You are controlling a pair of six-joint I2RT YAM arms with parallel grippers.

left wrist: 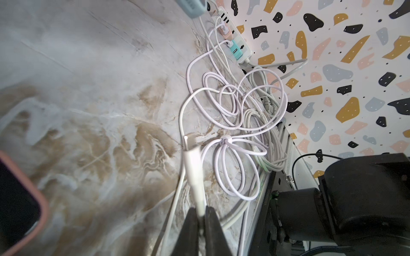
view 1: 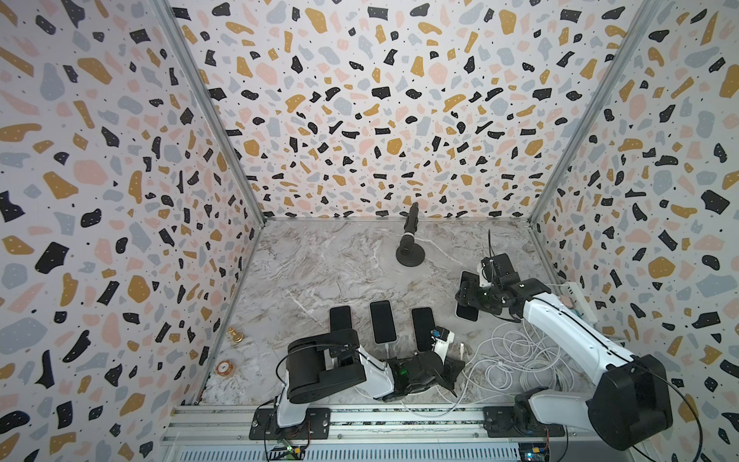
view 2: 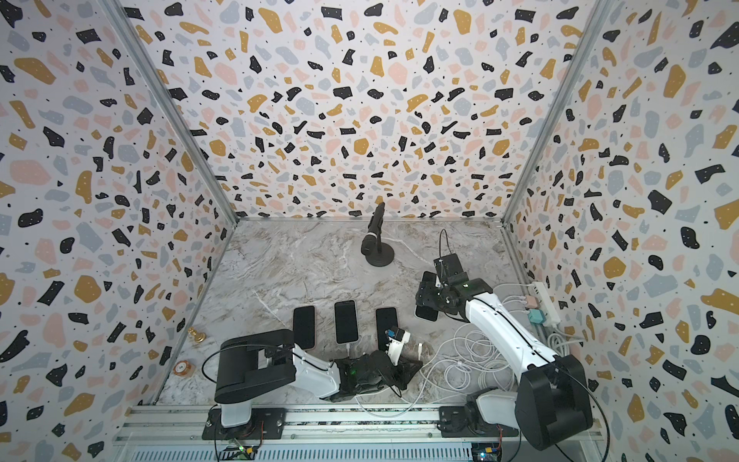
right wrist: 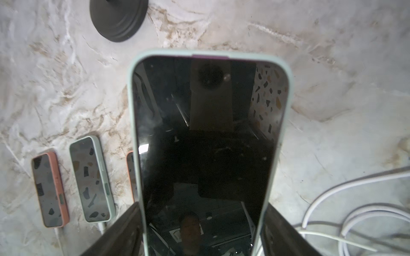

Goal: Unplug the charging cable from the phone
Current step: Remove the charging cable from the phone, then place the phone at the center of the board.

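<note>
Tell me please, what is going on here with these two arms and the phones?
The right gripper holds a phone in a pale green case by its long sides, at the right side of the marble table. The left gripper is closed on a white charging cable just behind its plug, and that plug is free, in no phone. Three more phones lie in a row; the middle phone appears to have a cable plugged in.

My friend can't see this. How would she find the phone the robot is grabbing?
Find the white power strip by the right wall. Just inward, the right gripper clamps a pale-green-cased phone. The other three phones lie ungripped in a row.
</note>
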